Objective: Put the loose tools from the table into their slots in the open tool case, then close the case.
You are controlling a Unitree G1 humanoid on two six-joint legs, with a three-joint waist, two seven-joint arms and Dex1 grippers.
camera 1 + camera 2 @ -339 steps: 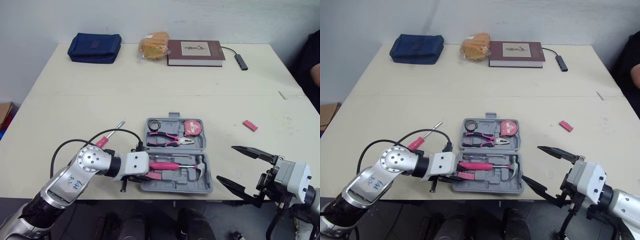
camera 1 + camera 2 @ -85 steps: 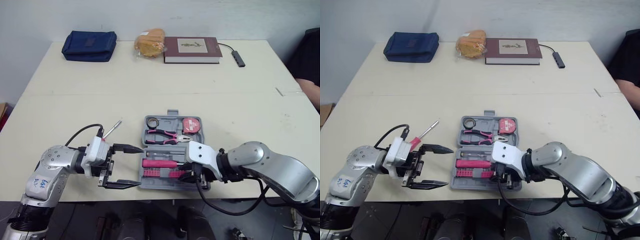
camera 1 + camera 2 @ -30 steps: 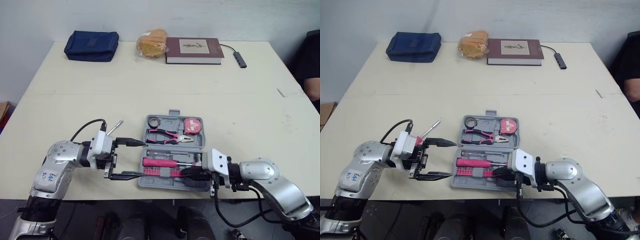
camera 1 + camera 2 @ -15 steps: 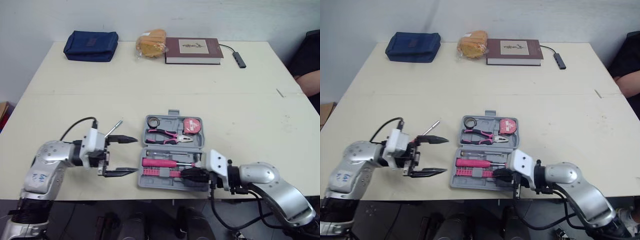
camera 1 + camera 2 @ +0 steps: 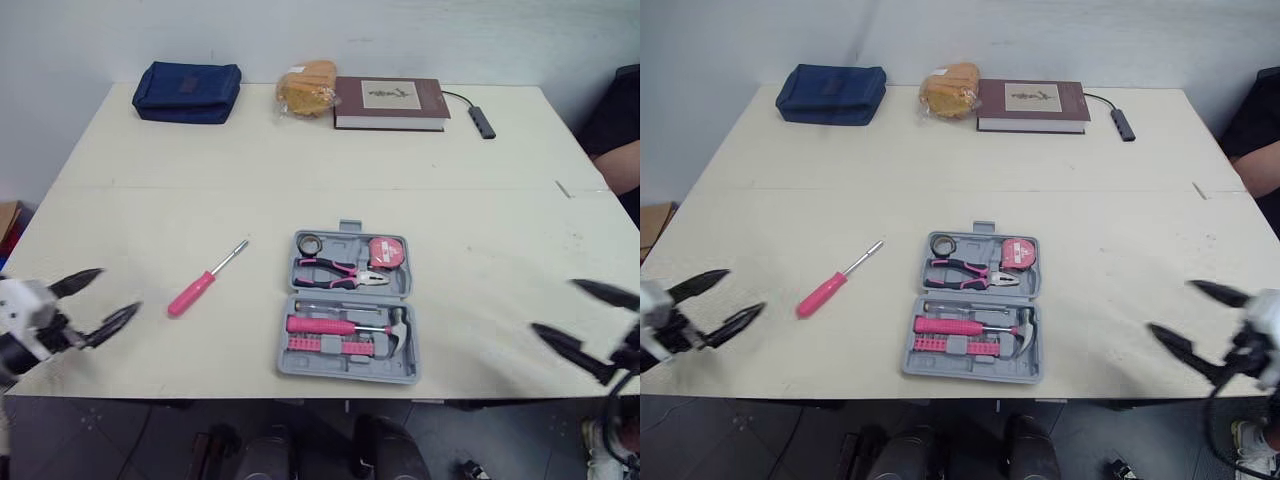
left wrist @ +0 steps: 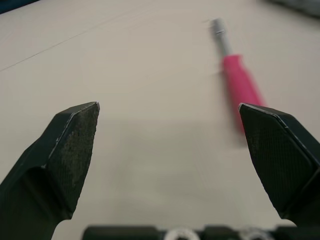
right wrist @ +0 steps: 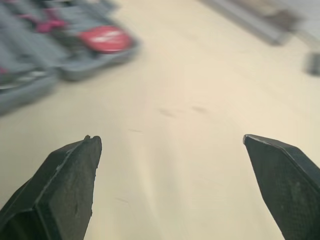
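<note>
Your left gripper (image 5: 120, 289) and right gripper (image 5: 553, 305) hover low at opposite table (image 5: 300, 170) edges, fingers spread wide, holding nothing.

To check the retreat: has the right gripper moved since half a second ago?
Yes. The right gripper has left the near edge of the tool case and moved to the robot's right.

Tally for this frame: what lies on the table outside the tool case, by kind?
Loose tools: 1, pink screwdriver
Pouches: 1, blue pouch
Books: 1, book
Food: 1, bagged bread
Electronics: 1, cabled adapter
Total: 5
</note>
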